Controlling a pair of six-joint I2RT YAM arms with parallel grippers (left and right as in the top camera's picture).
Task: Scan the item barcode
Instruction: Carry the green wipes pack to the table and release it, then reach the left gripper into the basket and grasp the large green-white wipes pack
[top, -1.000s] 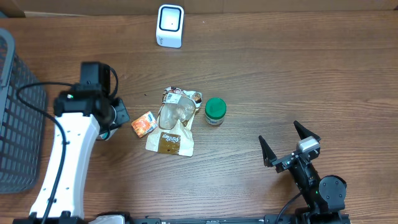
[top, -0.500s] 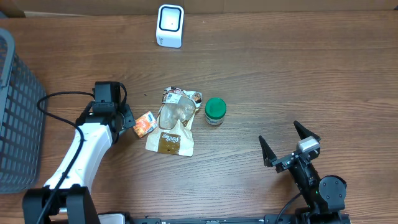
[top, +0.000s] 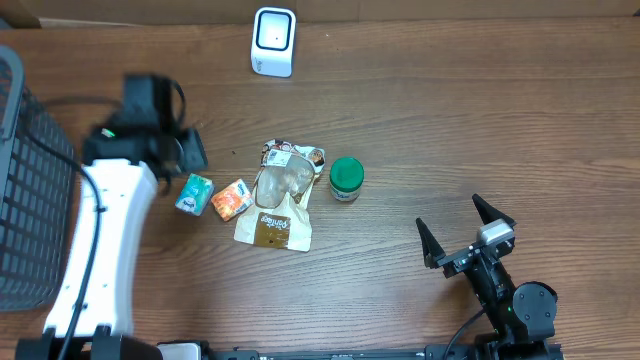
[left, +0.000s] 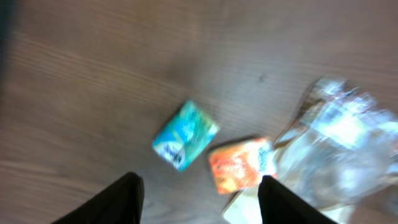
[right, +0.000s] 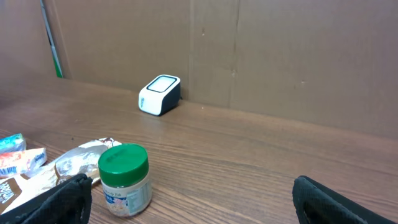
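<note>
A small teal packet lies flat on the wooden table, free of any grip, and shows blurred in the left wrist view as the teal packet. My left gripper hangs above and just behind it, open with nothing between its fingers. An orange packet lies right beside the teal one. The white barcode scanner stands at the table's far edge. My right gripper rests wide open at the near right, empty, facing a green-lidded jar.
A clear bag with a brown label lies between the orange packet and the jar. A dark mesh basket fills the left edge. A cardboard wall backs the table behind the scanner.
My left gripper went from shut to open, leaving the teal packet on the table next to the orange one, as it rose and moved slightly toward the table's far edge. The right arm stayed still.
</note>
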